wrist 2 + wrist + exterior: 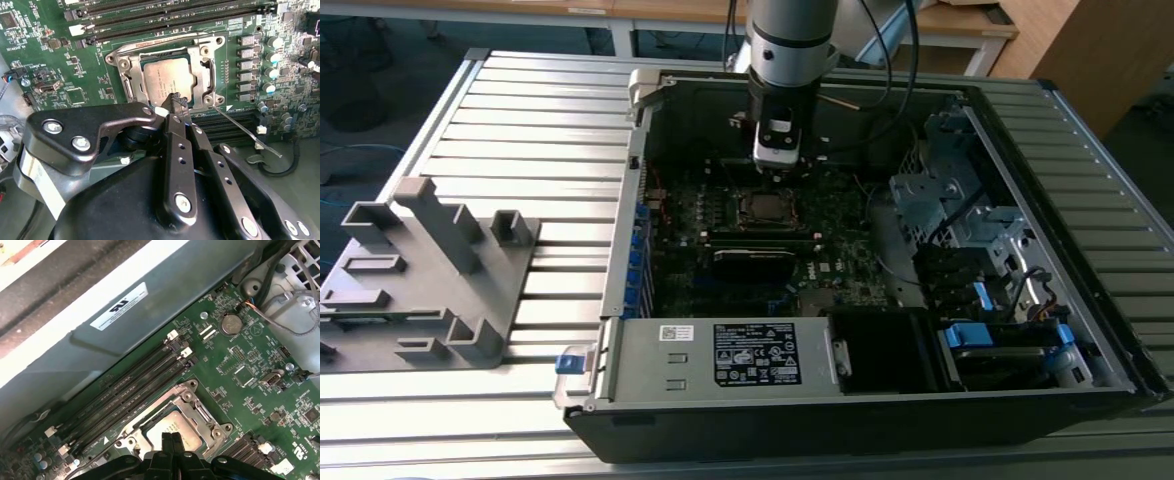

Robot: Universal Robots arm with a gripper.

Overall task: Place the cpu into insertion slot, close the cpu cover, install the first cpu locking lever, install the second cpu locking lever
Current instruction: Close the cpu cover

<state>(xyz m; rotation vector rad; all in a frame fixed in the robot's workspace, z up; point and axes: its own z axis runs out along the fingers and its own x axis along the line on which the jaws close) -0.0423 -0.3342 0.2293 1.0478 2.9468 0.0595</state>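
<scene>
**Sitting in its slot: the cpu under the closed cover**

The cpu is lying flat in the slot, its grey top showing through the window of the cover, which is resting down over it. The pincer is hanging just above the cover's edge at one corner of the cpu, fingers pressed together with nothing visible between them; whether it is touching the metal I cannot tell. In the second wrist view a thin lever is sticking out from the cover's corner, angling away across the motherboard. Long black memory slots are running just beside the socket. In the exterior view the open case is lying on the slatted worktop, a grey fixture standing at the exterior view's left.
</scene>
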